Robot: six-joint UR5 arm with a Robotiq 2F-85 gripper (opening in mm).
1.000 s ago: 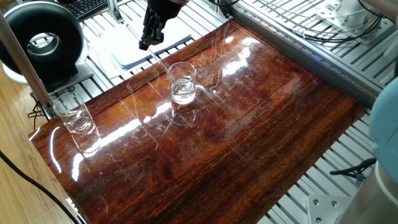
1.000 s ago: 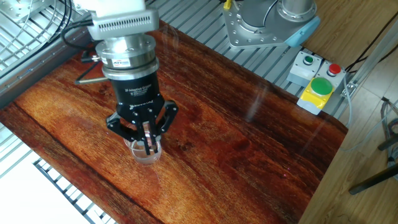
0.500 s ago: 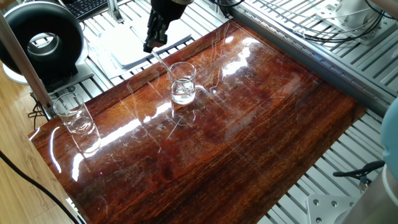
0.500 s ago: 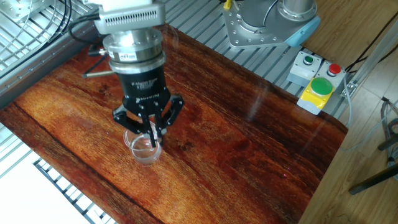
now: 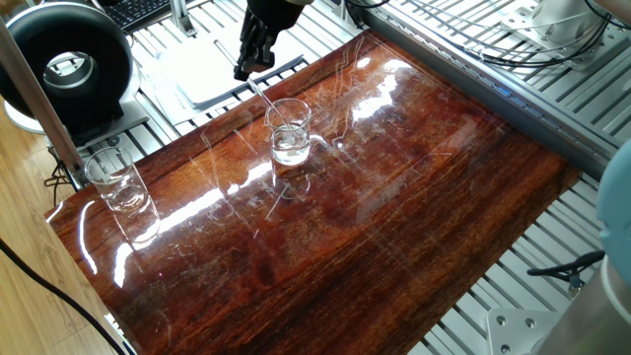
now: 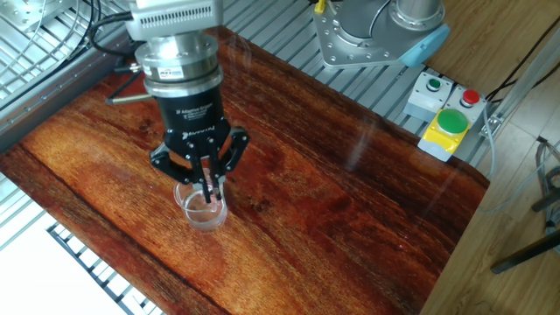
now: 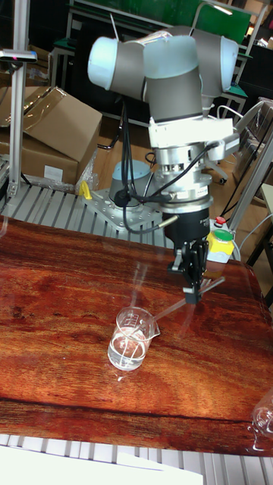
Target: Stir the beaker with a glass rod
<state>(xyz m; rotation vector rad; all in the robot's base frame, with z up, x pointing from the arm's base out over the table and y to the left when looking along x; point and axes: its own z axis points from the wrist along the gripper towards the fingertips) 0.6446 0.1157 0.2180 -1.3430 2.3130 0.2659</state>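
Note:
The beaker (image 5: 289,133) stands on the glossy wooden tabletop (image 5: 394,217) with clear liquid in its bottom. My gripper (image 5: 243,70) hangs above and behind it, shut on the upper end of the glass rod (image 5: 264,99). The rod slants down from the fingers, and its lower end is inside the beaker. In the other fixed view the gripper (image 6: 208,194) sits right over the beaker (image 6: 204,213), and the rod is hard to make out. In the tall view the rod (image 7: 171,309) tilts from the gripper (image 7: 192,295) down into the beaker (image 7: 130,342).
A second clear beaker (image 5: 116,185) stands at the tabletop's left corner. A black round device (image 5: 67,64) and a white sheet (image 5: 202,74) lie behind the table. A button box with a green button (image 6: 451,122) and the arm's base (image 6: 376,31) sit beyond the far edge.
The gripper has shifted slightly sideways above the beaker, moving the rod around inside the glass. Both beakers stay where they were.

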